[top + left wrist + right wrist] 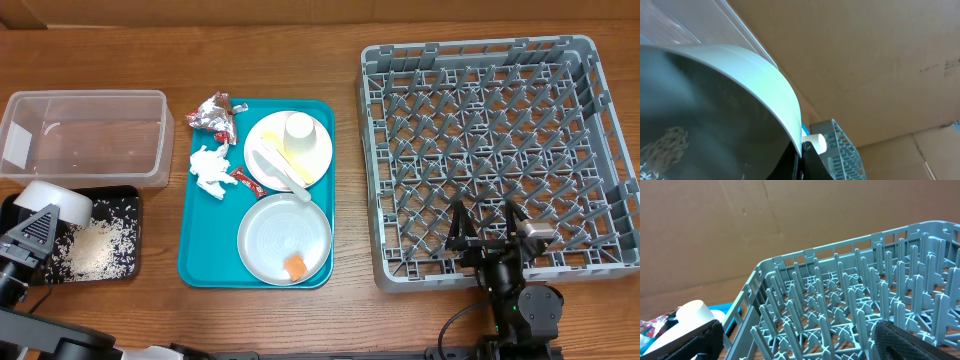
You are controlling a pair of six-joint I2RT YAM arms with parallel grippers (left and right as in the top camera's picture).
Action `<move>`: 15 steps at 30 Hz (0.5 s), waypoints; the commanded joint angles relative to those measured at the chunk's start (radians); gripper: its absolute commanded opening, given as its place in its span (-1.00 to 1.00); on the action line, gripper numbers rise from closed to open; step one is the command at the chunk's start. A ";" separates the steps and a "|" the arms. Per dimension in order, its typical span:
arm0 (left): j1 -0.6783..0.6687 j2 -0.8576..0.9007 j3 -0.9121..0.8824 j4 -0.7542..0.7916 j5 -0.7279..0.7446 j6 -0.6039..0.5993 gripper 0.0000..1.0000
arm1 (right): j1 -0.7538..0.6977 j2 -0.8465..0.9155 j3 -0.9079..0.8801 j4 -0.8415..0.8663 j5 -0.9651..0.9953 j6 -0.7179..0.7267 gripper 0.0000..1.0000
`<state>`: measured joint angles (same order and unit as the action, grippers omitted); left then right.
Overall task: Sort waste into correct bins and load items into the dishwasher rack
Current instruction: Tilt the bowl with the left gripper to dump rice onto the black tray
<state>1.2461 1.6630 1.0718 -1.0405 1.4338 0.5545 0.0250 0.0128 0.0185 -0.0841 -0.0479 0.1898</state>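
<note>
Your L gripper (45,218) is clamped on the small white bowl (62,202), which is tipped over the black tray (136,235) w/ rice (98,250) in it. R gripper (487,232) hangs fingers apart, empty, over the dishwasher rack's (600,150) near edge.

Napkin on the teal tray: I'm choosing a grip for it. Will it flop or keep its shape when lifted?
The napkin looks like crumpled thin paper, so it is probably very light and floppy, and should squash when pinched. Loose on the tray, it would likely slide when pushed, perhaps nudging the red packet beside it.
</note>
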 commanded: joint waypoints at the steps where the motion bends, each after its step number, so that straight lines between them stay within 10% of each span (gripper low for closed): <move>1: 0.013 0.001 -0.005 0.018 0.026 0.013 -0.92 | -0.006 -0.010 -0.010 0.003 0.001 -0.004 1.00; 15: 0.023 0.001 -0.005 0.063 -0.003 -0.020 -0.92 | -0.007 -0.010 -0.010 0.003 0.001 -0.004 1.00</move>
<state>1.2640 1.6630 1.0718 -0.9894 1.4288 0.5449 0.0250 0.0128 0.0185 -0.0837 -0.0479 0.1890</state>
